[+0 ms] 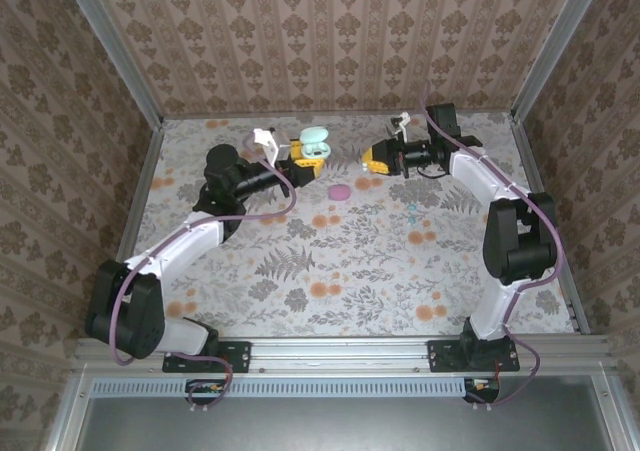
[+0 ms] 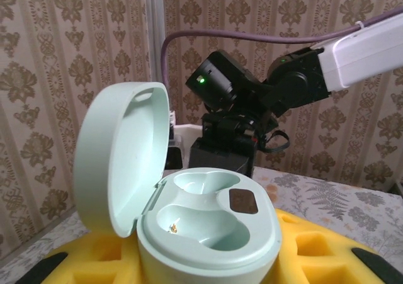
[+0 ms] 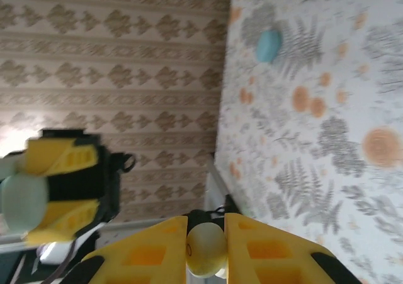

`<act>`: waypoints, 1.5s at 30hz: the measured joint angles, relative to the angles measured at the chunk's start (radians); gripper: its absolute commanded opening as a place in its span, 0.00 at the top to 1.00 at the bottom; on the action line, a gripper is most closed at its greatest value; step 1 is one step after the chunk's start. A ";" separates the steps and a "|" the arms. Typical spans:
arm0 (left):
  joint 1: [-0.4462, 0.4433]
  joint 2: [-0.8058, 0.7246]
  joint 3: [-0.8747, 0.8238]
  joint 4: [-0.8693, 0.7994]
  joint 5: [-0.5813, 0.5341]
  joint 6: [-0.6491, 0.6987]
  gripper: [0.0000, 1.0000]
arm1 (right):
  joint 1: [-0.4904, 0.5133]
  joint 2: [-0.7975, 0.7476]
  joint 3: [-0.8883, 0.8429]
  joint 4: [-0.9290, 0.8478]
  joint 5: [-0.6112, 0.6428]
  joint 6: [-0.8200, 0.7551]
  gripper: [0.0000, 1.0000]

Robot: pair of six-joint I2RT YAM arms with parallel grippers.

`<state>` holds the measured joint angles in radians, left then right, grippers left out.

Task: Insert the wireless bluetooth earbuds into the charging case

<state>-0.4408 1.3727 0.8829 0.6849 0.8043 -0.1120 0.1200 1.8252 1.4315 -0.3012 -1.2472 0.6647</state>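
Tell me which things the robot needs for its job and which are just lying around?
Needed: the open mint charging case, the pale earbud held by the right gripper, the little teal bud.
Just lying about: the pink oval case.

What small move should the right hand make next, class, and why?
Probably ease the right hand toward the open mint case in the left hand, lining its pale earbud up over an empty well. The lid stands open, both wells look empty, and the hands are apart.
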 measured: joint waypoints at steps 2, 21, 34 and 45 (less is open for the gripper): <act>0.019 -0.002 -0.002 0.000 0.000 0.000 0.75 | 0.005 -0.005 0.000 0.024 -0.043 0.030 0.79; 0.037 -0.005 -0.006 -0.011 0.048 0.039 0.75 | 0.081 -0.121 0.114 0.038 0.014 0.044 0.80; 0.023 0.022 -0.006 0.004 0.063 0.025 0.75 | 0.167 -0.153 0.238 0.044 0.066 0.031 0.81; 0.021 0.024 -0.006 0.011 0.071 0.014 0.75 | 0.180 -0.105 0.254 0.086 0.042 0.159 0.81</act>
<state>-0.4194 1.3972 0.8772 0.6964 0.8749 -0.0975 0.3004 1.7203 1.6852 -0.2150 -1.2057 0.8234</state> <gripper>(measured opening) 0.362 0.197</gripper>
